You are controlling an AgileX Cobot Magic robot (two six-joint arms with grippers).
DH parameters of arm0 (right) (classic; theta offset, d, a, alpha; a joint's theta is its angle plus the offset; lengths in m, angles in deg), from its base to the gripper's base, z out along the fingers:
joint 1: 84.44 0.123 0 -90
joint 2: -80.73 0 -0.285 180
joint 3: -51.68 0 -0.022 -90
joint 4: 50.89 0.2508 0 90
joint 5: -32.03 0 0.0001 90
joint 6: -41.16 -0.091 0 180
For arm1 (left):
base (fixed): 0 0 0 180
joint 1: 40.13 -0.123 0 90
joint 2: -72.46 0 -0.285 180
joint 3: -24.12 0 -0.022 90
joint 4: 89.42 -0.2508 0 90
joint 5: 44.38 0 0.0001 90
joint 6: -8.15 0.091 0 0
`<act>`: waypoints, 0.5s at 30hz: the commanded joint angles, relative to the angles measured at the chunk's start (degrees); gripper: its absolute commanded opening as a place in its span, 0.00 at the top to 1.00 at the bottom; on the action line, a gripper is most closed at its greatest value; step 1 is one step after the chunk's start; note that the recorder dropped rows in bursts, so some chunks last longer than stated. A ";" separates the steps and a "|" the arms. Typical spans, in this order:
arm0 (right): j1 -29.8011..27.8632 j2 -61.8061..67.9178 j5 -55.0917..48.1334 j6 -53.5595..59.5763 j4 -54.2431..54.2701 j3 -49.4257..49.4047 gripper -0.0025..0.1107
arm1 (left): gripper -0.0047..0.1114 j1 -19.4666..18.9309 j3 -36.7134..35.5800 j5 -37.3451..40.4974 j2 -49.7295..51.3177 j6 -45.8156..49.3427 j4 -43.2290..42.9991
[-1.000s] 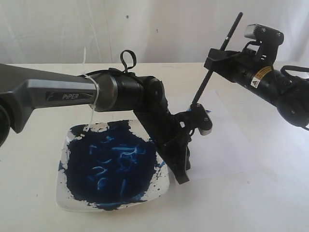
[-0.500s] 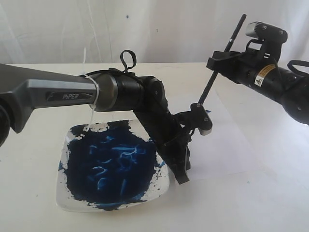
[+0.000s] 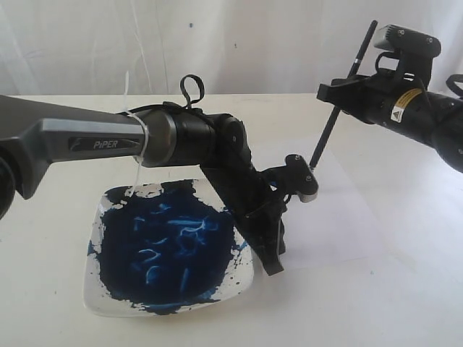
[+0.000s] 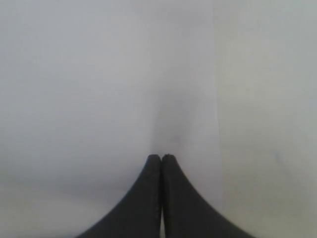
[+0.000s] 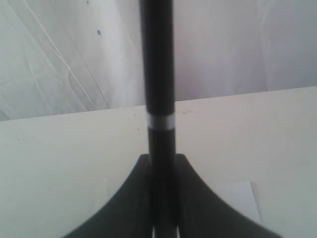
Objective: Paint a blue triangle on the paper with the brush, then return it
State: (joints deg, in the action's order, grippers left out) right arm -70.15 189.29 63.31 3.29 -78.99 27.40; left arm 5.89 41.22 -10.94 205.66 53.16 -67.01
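Observation:
My right gripper (image 3: pixel 334 92) is shut on the brush (image 3: pixel 328 130), a thin black stick held steeply tilted. Its lower end hangs close to the left arm's wrist camera (image 3: pixel 302 181), above the paper (image 3: pixel 347 217). In the right wrist view the brush (image 5: pixel 157 74) runs up from between the fingers of my right gripper (image 5: pixel 161 158), with a silver band on it. My left gripper (image 3: pixel 273 266) is shut, empty, tips down on the paper beside the dish. The left wrist view shows my left gripper (image 4: pixel 161 156) over the white paper (image 4: pixel 99 74). The blue triangle does not show in any view.
A square white dish (image 3: pixel 98 293) smeared with dark blue paint (image 3: pixel 166 246) sits at the front left, under the left arm (image 3: pixel 181 137). A white curtain (image 3: pixel 253 43) backs the cream table (image 3: pixel 405 303). A corner of the paper (image 5: pixel 242 196) shows in the right wrist view.
My right gripper has carried the brush to the right, its lower end staying close to the left wrist camera. The left arm has not moved.

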 commanded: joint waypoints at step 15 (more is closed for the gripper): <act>-0.02 -3.56 -9.46 0.39 -0.11 -0.36 0.98 | 0.96 0.38 0.11 0.85 0.46 -0.07 0.20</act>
State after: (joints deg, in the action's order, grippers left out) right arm -70.15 186.45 55.93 3.29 -78.88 27.40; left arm 5.89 41.22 -10.94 205.66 53.16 -67.01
